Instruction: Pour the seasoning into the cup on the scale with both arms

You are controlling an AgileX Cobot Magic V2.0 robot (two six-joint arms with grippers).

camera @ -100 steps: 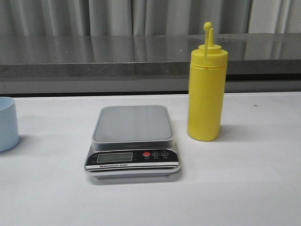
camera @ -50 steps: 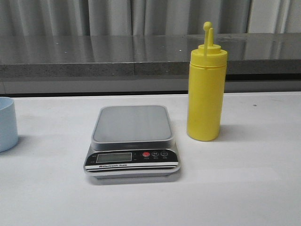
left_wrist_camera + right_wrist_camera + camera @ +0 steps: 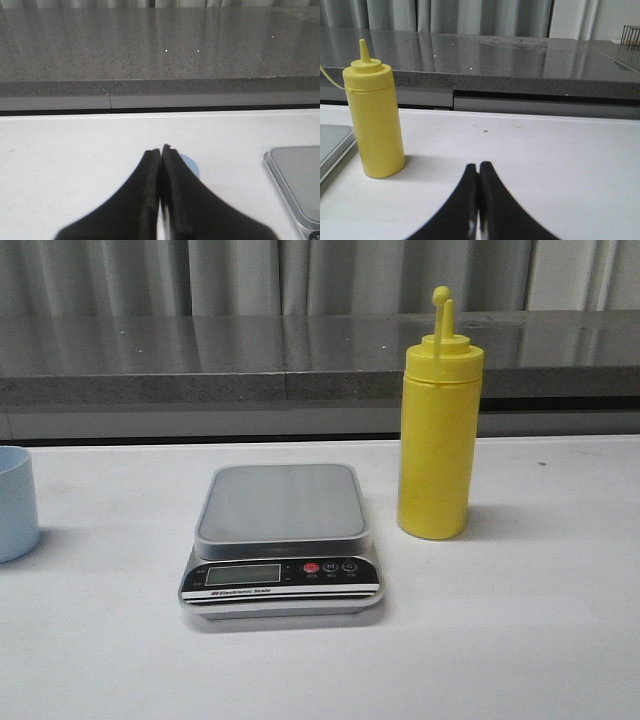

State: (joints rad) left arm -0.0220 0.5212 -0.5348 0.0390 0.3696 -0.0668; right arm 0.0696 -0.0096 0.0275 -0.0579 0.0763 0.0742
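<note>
The seasoning, a tall yellow squeeze bottle [image 3: 438, 440], stands upright on the white table just right of the scale [image 3: 282, 538]; its tethered cap hangs off the nozzle. The scale's platform is bare. The light blue cup [image 3: 16, 502] stands at the far left edge of the front view, cut off by the frame. Neither arm shows in the front view. In the left wrist view my left gripper [image 3: 160, 149] is shut and empty, with a sliver of the cup [image 3: 192, 167] showing behind one finger. My right gripper [image 3: 478, 166] is shut and empty, away from the bottle [image 3: 375, 125].
A grey stone ledge [image 3: 200, 370] runs along the back of the white table [image 3: 520, 620], with curtains behind it. The scale's corner shows in the left wrist view [image 3: 296, 181] and its edge in the right wrist view [image 3: 332, 142].
</note>
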